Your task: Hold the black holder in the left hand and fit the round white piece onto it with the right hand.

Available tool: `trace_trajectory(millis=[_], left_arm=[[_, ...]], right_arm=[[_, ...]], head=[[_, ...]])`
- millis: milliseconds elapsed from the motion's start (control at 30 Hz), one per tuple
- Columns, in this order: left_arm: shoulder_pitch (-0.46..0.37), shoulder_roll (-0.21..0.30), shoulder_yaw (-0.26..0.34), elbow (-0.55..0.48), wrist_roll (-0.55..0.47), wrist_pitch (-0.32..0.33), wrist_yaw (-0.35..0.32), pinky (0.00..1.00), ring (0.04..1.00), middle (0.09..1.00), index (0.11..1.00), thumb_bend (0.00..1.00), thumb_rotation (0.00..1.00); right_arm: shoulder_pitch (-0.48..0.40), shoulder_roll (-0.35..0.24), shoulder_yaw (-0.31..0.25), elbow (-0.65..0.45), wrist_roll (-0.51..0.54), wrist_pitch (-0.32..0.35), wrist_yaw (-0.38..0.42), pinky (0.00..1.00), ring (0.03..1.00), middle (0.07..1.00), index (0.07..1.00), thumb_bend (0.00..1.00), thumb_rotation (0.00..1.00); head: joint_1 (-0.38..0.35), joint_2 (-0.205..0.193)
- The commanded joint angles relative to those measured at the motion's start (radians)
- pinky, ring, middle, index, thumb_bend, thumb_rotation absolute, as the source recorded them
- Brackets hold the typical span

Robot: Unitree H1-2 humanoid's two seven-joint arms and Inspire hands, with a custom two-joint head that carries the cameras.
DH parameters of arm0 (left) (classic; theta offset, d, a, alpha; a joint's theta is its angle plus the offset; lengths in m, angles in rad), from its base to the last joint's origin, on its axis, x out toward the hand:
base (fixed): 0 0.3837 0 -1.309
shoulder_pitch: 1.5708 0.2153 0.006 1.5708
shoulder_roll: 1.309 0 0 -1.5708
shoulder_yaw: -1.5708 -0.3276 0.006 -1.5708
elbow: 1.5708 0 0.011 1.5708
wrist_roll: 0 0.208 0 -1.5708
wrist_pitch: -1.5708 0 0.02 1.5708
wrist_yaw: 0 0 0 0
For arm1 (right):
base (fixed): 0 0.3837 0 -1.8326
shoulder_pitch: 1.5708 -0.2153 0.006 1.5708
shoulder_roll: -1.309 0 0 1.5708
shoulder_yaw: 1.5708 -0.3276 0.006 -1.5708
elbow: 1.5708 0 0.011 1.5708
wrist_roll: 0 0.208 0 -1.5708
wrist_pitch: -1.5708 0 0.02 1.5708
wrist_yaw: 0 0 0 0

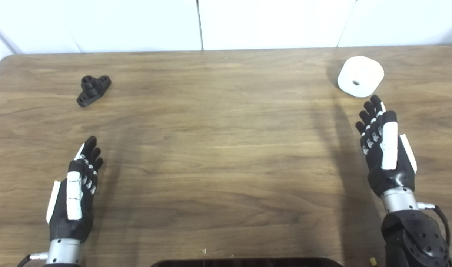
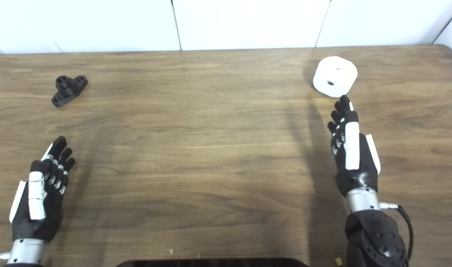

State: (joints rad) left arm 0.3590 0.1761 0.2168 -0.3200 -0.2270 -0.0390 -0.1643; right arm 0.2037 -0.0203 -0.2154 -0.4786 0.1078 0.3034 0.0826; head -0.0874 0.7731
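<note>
The black holder (image 1: pixel 93 89) lies on the wooden table (image 1: pixel 226 159) at the far left; it has a short post and two flanged ends. The round white piece (image 1: pixel 360 76), with a small centre hole, lies at the far right. My left hand (image 1: pixel 75 193) is open and empty at the near left, well short of the holder. My right hand (image 1: pixel 383 146) is open and empty, its fingertips just short of the white piece. Both show in the right eye view too: the holder (image 2: pixel 69 90) and the white piece (image 2: pixel 335 76).
A white wall (image 1: pixel 226 22) runs along the table's far edge. A dark rounded object (image 1: pixel 244 262) pokes in at the bottom middle edge. Bare wood lies between the two hands.
</note>
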Motion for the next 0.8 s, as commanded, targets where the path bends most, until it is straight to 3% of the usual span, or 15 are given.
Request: trace_trajectory(millis=[0, 433, 633, 767], left_arm=[[-0.014, 0.014, 0.002, -0.024, 0.000, -0.028, 0.004, 1.00, 1.000, 1.000, 0.957, 0.53, 1.00], [-0.002, -0.005, -0.006, -0.048, 0.005, -0.009, 0.015, 1.00, 1.000, 1.000, 0.960, 0.56, 0.99], [0.014, -0.026, -0.028, -0.047, 0.040, -0.032, 0.023, 1.00, 1.000, 1.000, 0.954, 0.56, 0.99], [0.027, -0.048, -0.050, -0.040, 0.070, -0.051, 0.031, 1.00, 1.000, 0.999, 0.946, 0.53, 1.00]], right_arm=[[0.154, -0.015, 0.006, -0.025, 0.002, -0.050, 0.010, 1.00, 1.000, 1.000, 1.000, 0.54, 1.00], [0.159, -0.029, -0.005, -0.032, 0.002, -0.044, 0.014, 1.00, 1.000, 1.000, 1.000, 0.56, 1.00], [0.169, -0.050, -0.019, 0.005, 0.013, -0.097, 0.044, 1.00, 1.000, 1.000, 1.000, 0.53, 1.00], [0.173, -0.060, -0.040, 0.038, 0.026, -0.130, 0.069, 1.00, 1.000, 1.000, 1.000, 0.54, 1.00]], head=[[0.000, 0.003], [0.049, -0.002], [0.145, -0.057], [0.238, -0.116]])
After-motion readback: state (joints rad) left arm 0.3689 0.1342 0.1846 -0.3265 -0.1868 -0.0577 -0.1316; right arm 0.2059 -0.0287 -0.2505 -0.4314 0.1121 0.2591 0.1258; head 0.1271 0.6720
